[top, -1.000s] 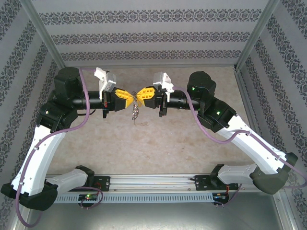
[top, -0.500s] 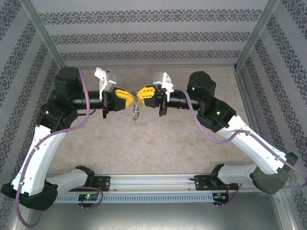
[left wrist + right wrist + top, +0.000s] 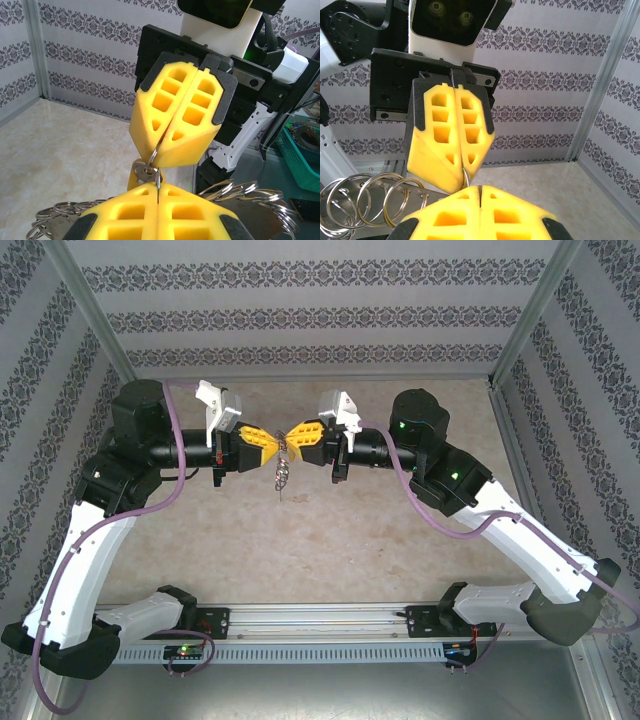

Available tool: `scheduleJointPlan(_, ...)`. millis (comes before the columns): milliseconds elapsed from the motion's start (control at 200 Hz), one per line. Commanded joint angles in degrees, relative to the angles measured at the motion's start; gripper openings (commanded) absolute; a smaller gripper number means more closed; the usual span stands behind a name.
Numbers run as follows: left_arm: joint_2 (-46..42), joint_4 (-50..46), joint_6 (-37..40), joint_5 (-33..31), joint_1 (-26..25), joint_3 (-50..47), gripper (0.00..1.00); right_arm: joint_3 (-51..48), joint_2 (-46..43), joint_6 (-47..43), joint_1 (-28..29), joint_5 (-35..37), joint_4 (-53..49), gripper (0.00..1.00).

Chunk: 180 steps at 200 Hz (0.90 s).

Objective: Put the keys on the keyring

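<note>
My left gripper (image 3: pixel 272 443) and right gripper (image 3: pixel 295 438) meet tip to tip above the back of the table. Both are shut on the thin silvery keyring (image 3: pixel 154 151). In the left wrist view, the ring wire runs out of the right gripper (image 3: pixel 160 149) above. It passes through a key's head (image 3: pixel 144 172) and its edge is pinched in the seam of my left gripper (image 3: pixel 158 189). In the right wrist view, the ring's edge sits in the right gripper (image 3: pixel 479 191), with the left gripper (image 3: pixel 463 172) above it. Spare rings (image 3: pixel 283 473) hang below as a short string.
A small yellow tag (image 3: pixel 131 176) hangs behind the key. Spare rings sit on a metal bar below the jaws (image 3: pixel 250 192) (image 3: pixel 365 200). A green basket (image 3: pixel 300 145) stands off the table. Patterned walls and aluminium posts (image 3: pixel 525 315) enclose the beige tabletop (image 3: pixel 330 540).
</note>
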Motion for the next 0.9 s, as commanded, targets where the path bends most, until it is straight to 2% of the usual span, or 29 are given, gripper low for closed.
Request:
scheduleJointPlan(0,-0.3,0.6,1.6,1.7,0.5,1.8,0.00,-1.0,-1.7,0.1,0.7,-2.0,1.3,0.00)
scheduleJointPlan(894,-0.7,1.0,1.2,1.7,0.4,1.9,0.00,-0.2,-0.2,0.6,0.7,-2.3,1.9,0.00)
